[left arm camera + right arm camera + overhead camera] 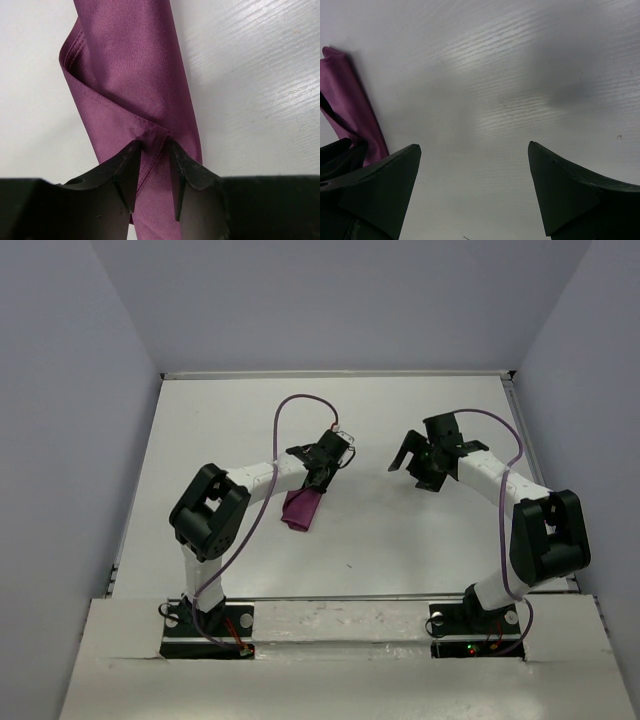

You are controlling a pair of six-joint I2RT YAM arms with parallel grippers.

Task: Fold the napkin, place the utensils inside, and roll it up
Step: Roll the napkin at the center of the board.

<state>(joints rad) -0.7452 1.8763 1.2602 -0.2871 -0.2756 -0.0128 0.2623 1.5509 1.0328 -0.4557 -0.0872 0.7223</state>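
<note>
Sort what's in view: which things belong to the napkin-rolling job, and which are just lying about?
Job: napkin, folded narrow, between the left gripper jaws; right gripper, jaws open. Utensils not visible.
Just there: purple cables on the arms; white table.

Top view looks down from behind; both wrist views, close above the table (520,75), apparently share the napkin (135,75)

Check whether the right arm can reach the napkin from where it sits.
Probably yes. The right gripper, jaws open, has only bare table between it and the napkin. The left gripper has its jaws closing on the napkin, though, so only the part beyond them looks free to grab.
</note>
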